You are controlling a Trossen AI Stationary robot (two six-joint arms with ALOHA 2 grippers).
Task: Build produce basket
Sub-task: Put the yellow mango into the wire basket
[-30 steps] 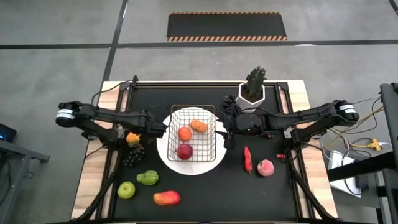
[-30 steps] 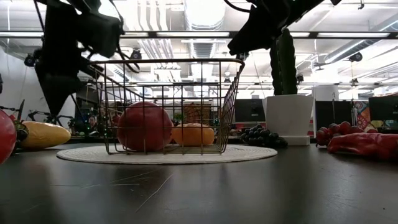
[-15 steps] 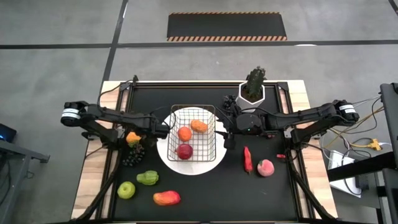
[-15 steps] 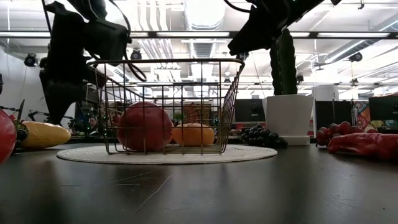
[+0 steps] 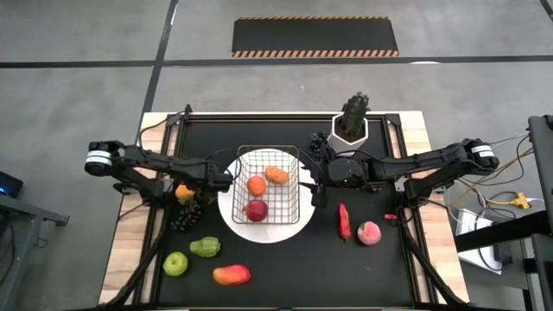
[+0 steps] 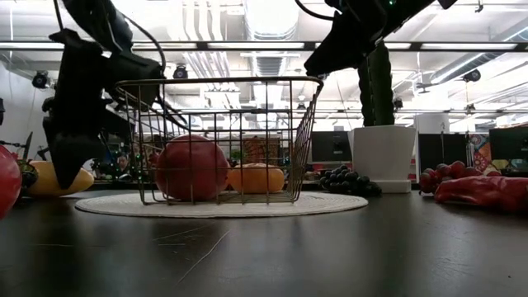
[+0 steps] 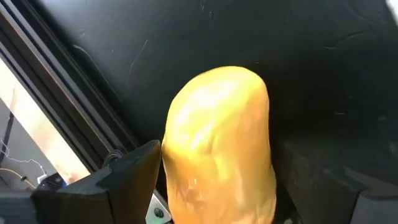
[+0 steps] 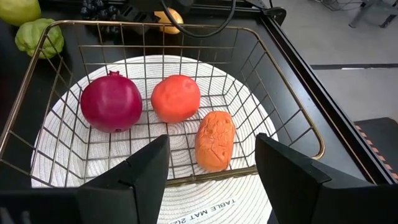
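Note:
The wire basket (image 5: 268,184) stands on a round white mat (image 5: 226,207) at the table's middle. It holds a red fruit (image 8: 112,101), an orange one (image 8: 176,98) and a wrinkled orange one (image 8: 214,140). My left gripper (image 5: 185,187) points down to the basket's left and is shut on a yellow fruit (image 7: 217,124), which lies on the table (image 6: 45,177). My right gripper (image 8: 211,162) is open and empty, just over the basket's right rim (image 6: 317,80). My left gripper has the yellow fruit between its two fingers, one on each long side (image 7: 171,168). The fingers come from above, pointing down, and lie across the fruit. The fruit rests on the black table top.
Dark grapes (image 5: 184,216), a green pepper (image 5: 205,247), a green apple (image 5: 175,263) and a mango (image 5: 232,275) lie at the near left. A red chili (image 5: 344,220) and a peach (image 5: 369,233) lie at the right. A potted plant (image 5: 351,125) stands at the far side.
My left gripper has gone down beside the basket's left side onto the yellow fruit, which has stayed on the table.

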